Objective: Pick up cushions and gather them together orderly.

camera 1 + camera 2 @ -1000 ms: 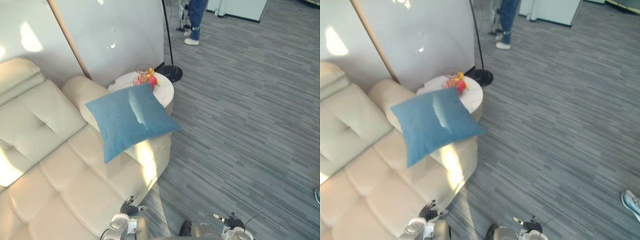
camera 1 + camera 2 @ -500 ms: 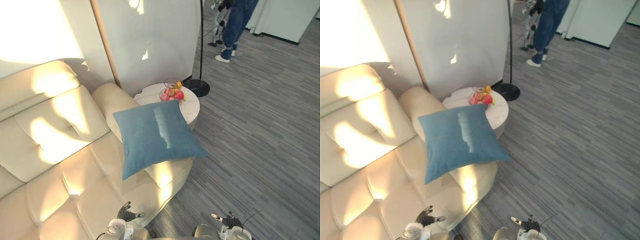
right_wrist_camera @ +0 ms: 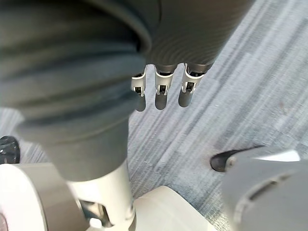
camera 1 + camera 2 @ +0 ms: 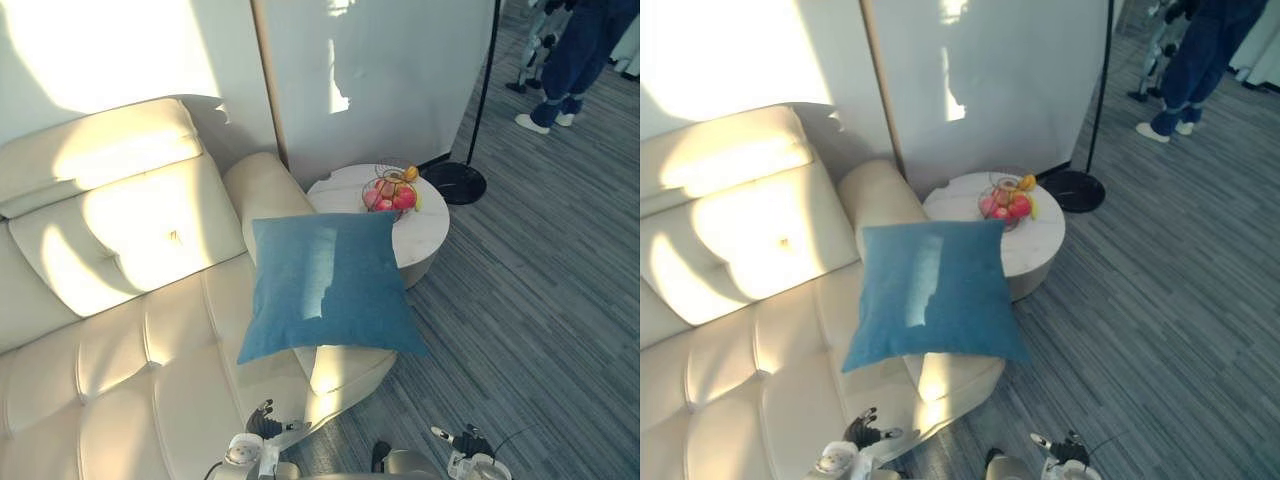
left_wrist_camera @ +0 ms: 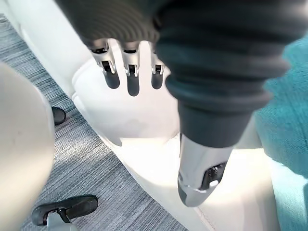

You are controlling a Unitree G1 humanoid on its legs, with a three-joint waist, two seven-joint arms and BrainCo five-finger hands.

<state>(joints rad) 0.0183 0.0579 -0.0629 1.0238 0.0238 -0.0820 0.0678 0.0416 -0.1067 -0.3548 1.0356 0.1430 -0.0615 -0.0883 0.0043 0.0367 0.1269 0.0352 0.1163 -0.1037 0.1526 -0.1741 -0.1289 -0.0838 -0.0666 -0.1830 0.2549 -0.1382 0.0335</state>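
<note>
Left hand: fingers straight and loosely spread, thumb out to the side, nothing held. It hangs over the front edge of the sofa, with the floor just beside it. In the left eye view it sits low, below the seat's end.

Right hand: fingers straight, side by side, nothing held. It hangs over the grey striped floor, well apart from the sofa, and shows low in the left eye view too.

Cushion: one, blue, square. It lies across the top of the armrest at the end of the sofa seat. Its lower corner on the table side juts past the armrest's edge. A patch of sunlight crosses it. Neither hand touches it; the left hand is the nearer. In the left wrist view its blue cloth shows past the thumb.

Sofa: cream, tufted, with sunlit patches on the back and seat.

Tabletop: round, white, just beside the armrest and behind the cushion.

Fruit bowl: wire, holding red and orange fruit, on the tabletop.

Lamp: black round base on the floor beyond the table, thin pole rising.

Panel: white, upright, behind the table.

Person: legs in blue trousers and light shoes, far off on the floor.
</note>
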